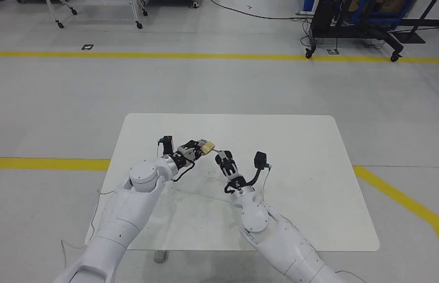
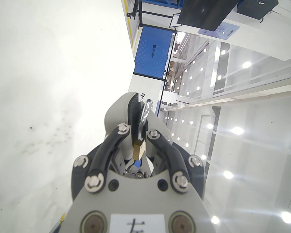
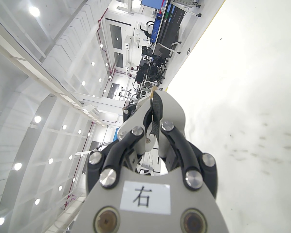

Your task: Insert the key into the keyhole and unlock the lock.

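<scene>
With my left fingers [image 2: 116,116] clamped on the lock [image 2: 138,150] and my right fingers [image 3: 171,112] clamped on the key [image 3: 152,93], both above the middle of the desk [image 1: 304,141], I fear a tilted key could miss the keyhole and twist loose.

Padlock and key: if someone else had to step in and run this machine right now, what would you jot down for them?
Left gripper: shut on the padlock, held up above the table.
Right gripper: shut on the key, whose tip sticks out past the fingertips.
Position: in the top view the two grippers meet over the middle of the table, with the key end toward the padlock.
Done: both things are picked up and brought together.
Left: I cannot tell whether the key is in the keyhole. Check that, seat it if needed, then turn it to unlock.
</scene>
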Tool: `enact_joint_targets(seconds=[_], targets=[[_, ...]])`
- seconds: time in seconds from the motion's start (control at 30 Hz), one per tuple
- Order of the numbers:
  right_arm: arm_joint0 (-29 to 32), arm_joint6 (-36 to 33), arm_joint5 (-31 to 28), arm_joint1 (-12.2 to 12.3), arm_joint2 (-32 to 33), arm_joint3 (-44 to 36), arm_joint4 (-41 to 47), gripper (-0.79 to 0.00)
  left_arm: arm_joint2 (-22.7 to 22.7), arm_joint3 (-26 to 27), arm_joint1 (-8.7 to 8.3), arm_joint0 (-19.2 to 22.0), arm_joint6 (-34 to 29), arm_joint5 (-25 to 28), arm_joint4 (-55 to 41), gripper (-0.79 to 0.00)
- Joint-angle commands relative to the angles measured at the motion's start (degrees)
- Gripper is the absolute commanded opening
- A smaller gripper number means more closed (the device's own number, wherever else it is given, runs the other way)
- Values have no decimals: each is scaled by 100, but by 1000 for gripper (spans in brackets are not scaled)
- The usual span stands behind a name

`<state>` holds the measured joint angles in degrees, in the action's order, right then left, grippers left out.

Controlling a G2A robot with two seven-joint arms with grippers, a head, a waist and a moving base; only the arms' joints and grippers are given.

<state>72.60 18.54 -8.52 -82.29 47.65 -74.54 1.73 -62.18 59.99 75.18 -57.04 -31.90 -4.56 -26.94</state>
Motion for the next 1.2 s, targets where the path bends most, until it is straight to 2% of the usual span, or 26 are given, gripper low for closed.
enact_joint_targets(seconds=[0.0, 0.67, 0.7, 0.73, 1.17], targets=[[-4, -4, 42, -21, 7, 27, -39, -785, 0, 11, 5, -9, -13, -2, 1, -785], [74, -312, 56, -148, 165, -1, -231, -785, 54, 138, 12, -94, -136, 202, 392, -785], [74, -327, 59, -153, 178, -1, -238, -499, 56, 139, 9, -97, -134, 216, 439, -785], [74, -339, 62, -157, 195, -3, -243, 0, 53, 140, 9, -103, -121, 218, 451, -785], [86, -359, 39, -159, 239, -27, -256, 0, -151, 67, 35, -69, -2, 62, 40, -785]])
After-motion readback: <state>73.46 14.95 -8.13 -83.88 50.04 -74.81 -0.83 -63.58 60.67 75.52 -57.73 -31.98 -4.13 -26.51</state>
